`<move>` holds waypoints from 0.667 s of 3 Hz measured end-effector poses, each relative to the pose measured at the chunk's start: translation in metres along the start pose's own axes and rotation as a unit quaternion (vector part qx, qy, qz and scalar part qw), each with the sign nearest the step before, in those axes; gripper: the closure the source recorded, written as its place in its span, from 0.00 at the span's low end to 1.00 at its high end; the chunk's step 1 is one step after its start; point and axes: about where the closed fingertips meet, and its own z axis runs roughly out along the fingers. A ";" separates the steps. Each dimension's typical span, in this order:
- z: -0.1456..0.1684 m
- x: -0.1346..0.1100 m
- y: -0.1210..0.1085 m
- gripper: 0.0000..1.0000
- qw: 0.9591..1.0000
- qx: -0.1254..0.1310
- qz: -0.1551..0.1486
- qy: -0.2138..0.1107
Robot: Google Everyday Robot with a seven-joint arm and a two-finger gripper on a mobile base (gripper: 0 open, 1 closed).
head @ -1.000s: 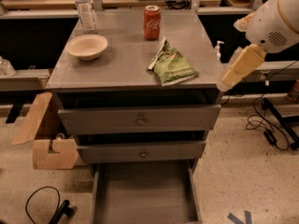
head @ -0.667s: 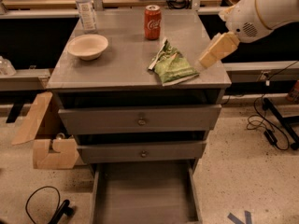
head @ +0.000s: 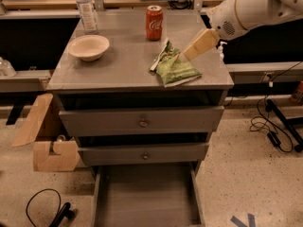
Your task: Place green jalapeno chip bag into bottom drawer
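The green jalapeno chip bag (head: 174, 67) lies flat on the right part of the grey cabinet top (head: 118, 56), crinkled, with a white edge at its left. My gripper (head: 193, 49) reaches in from the upper right on a white arm and hangs just above the bag's upper right corner, tan fingers pointing down-left. The bottom drawer (head: 147, 197) is pulled out at the foot of the cabinet, its flat grey floor bare.
A red soda can (head: 154, 22) stands behind the bag. A beige bowl (head: 88, 47) and a water bottle (head: 86, 9) are at the top's left. Two upper drawers (head: 142, 122) are shut. A cardboard box (head: 47, 141) and cables lie on the floor.
My gripper has moved left and inward from beyond the cabinet's right edge to just above the chip bag. The bag and the drawers have not moved.
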 end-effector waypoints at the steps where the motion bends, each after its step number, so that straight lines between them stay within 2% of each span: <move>1: 0.015 0.004 0.002 0.00 1.000 -0.004 0.005 0.012; 2: 0.052 0.006 -0.006 0.00 1.000 -0.006 0.014 0.015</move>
